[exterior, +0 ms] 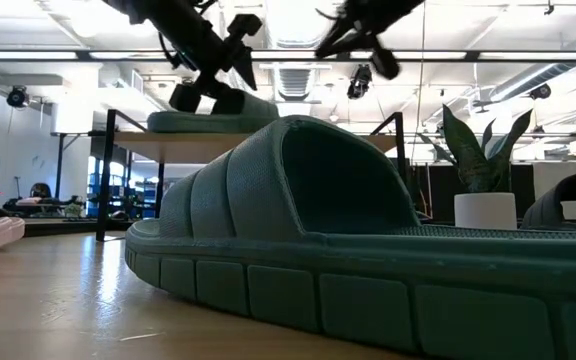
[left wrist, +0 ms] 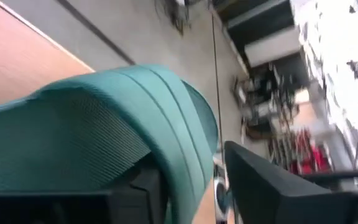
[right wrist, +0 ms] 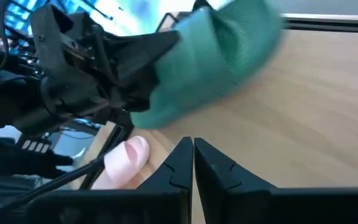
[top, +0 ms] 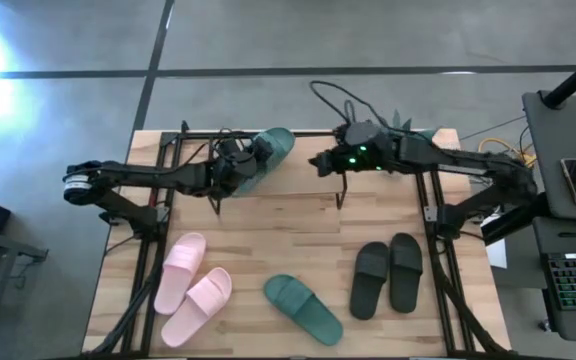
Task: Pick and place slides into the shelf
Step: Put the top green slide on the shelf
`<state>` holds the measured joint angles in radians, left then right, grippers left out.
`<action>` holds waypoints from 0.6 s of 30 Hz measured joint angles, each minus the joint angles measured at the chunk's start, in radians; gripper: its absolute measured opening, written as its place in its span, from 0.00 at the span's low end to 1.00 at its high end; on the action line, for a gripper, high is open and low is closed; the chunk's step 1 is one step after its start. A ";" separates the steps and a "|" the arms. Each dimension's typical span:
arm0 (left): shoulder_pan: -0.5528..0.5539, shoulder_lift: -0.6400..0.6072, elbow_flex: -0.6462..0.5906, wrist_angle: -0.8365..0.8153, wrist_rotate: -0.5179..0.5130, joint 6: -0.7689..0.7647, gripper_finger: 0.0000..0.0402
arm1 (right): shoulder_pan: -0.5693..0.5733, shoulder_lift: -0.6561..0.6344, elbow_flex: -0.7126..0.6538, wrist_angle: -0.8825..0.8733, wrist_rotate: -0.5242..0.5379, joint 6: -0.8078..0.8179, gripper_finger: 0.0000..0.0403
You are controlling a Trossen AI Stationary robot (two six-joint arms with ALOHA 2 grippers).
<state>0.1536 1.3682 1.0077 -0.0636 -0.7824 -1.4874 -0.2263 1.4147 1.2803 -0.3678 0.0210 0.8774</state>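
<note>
One dark green slide [top: 268, 152] lies on the wooden top board of the shelf [top: 298, 215], at the board's far left part, and my left gripper [top: 236, 165] is on it. In the left wrist view my left fingers [left wrist: 272, 186] straddle the slide's wide ribbed strap, one finger under the strap and the other outside it, with the jaws parted about the strap's thickness. I cannot tell whether they press on the strap or only stand around it. In the low view the slide sits flat on the board with the left gripper at its top.

My right gripper [top: 320, 162] hangs above the board just beside that slide, apart from it. In the right wrist view its fingers [right wrist: 219, 168] stand pressed together with nothing between them.

The second dark green slide [top: 303, 306] lies on the table [top: 128, 250] near the front middle, close before the low camera. The pink pair [top: 190, 287] lies side by side at the front left, and the black pair [top: 387, 276] side by side at the front right. All five lie flat, straps up, well apart from both grippers.
</note>
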 joint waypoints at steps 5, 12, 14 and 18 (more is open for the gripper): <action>0.021 -0.006 0.000 0.000 0.137 0.084 0.44 | -0.004 0.123 0.091 0.032 -0.006 -0.032 0.02; 0.028 -0.029 0.000 0.002 0.122 0.144 0.46 | -0.020 0.269 0.181 0.029 -0.024 -0.067 0.02; 0.028 -0.040 0.000 -0.047 0.119 0.152 0.46 | -0.028 0.280 0.183 0.040 -0.020 -0.075 0.02; 0.028 -0.060 -0.001 -0.114 0.123 0.160 0.46 | -0.066 0.284 0.186 0.036 -0.016 -0.071 0.02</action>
<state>0.1812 1.3086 1.0069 -0.1779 -0.6592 -1.3275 -0.2919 1.6985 1.4665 -0.3316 0.0048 0.8065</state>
